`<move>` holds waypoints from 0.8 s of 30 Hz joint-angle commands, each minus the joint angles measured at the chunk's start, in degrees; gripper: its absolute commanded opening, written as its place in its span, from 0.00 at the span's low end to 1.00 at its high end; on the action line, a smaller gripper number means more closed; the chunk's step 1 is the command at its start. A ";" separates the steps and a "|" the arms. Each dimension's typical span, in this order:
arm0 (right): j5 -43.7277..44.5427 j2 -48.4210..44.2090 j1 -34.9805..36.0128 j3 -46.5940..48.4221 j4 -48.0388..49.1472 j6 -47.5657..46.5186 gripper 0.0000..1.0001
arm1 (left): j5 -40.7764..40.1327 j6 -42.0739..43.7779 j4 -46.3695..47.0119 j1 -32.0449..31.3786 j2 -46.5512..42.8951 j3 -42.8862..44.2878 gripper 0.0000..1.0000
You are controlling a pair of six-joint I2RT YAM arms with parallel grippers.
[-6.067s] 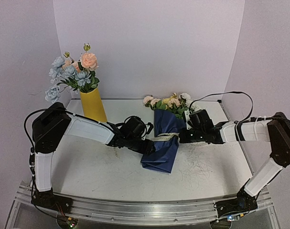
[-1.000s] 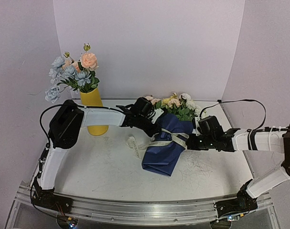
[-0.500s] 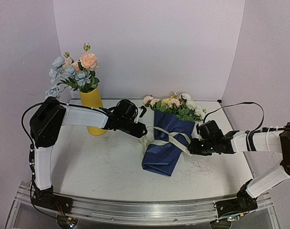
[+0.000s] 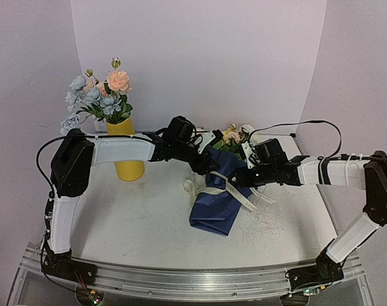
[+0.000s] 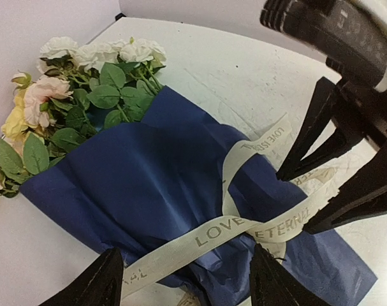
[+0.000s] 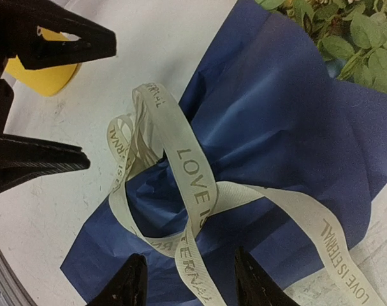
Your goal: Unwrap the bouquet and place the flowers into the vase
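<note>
While the blue crinkled-paper bouquet (image 4: 217, 203) lies on the desk (image 4: 136, 217), your left end effector (image 5: 183, 252) and right end effector (image 6: 188, 255) hover close together, empty; pinch the cream ribbon (image 5: 244, 226), likely limp and light, at its loop.

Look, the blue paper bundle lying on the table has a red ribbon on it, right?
Not red. The ribbon on the blue paper bundle is cream, as the right wrist view shows. The bundle does lie on the table.
</note>
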 commanded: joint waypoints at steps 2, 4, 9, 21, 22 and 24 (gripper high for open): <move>-4.23 1.97 -0.04 1.23 -0.14 -1.96 0.48 | 3.68 15.89 -1.54 -0.15 4.90 3.28 0.68; -4.76 2.58 -0.02 0.53 -0.06 -2.13 0.47 | 3.61 18.31 -1.56 0.09 5.49 3.56 0.68; -5.98 3.62 -0.03 -2.19 1.36 -1.77 0.42 | 7.18 23.75 -1.63 1.48 7.12 5.10 0.68; -7.70 3.57 0.02 -3.91 3.11 -1.00 0.02 | 11.28 30.12 -2.09 1.50 10.81 9.21 0.65; -7.67 3.42 0.01 -3.96 3.11 -0.91 0.00 | 11.87 30.35 -2.19 1.47 10.95 9.22 0.64; -7.59 2.92 0.01 -4.01 3.11 -0.65 0.00 | 13.67 30.90 -2.61 1.51 11.29 9.37 0.62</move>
